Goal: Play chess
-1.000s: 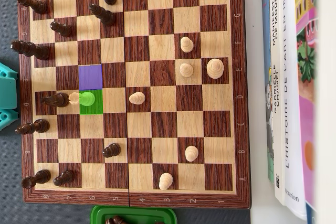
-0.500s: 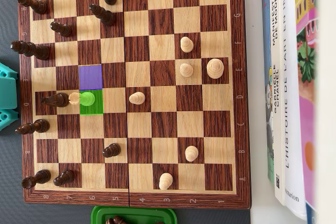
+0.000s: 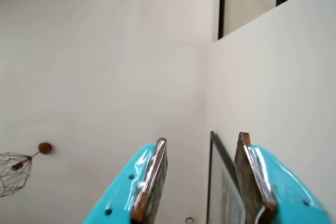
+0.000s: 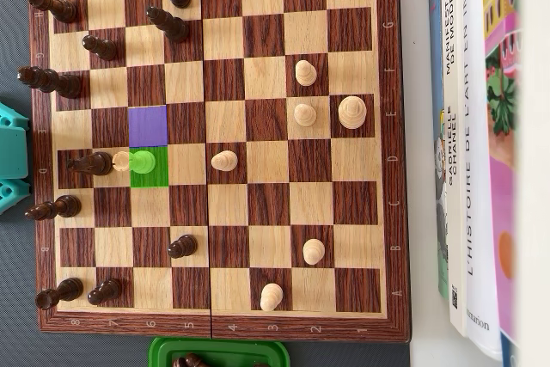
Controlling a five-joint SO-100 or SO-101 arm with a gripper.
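In the wrist view my gripper (image 3: 202,139) points up at a pale wall and ceiling. Its turquoise jaws stand apart with nothing between them. The wooden chessboard (image 4: 391,126) fills the overhead view; the gripper itself shows at the left edge. Dark pieces stand mostly at the left, such as one (image 4: 93,162) on the left column. Light pieces stand mostly at the right, such as a large one (image 4: 351,112). One square is tinted purple (image 4: 148,125). The square below it is tinted green (image 4: 149,176) and holds a light pawn (image 4: 137,162) next to that dark piece.
Turquoise arm parts (image 4: 10,161) sit at the board's left edge. A green tray (image 4: 219,353) with dark pieces lies below the board. Books (image 4: 468,143) lie along the right side. A framed picture (image 3: 223,182) hangs on the wall in the wrist view.
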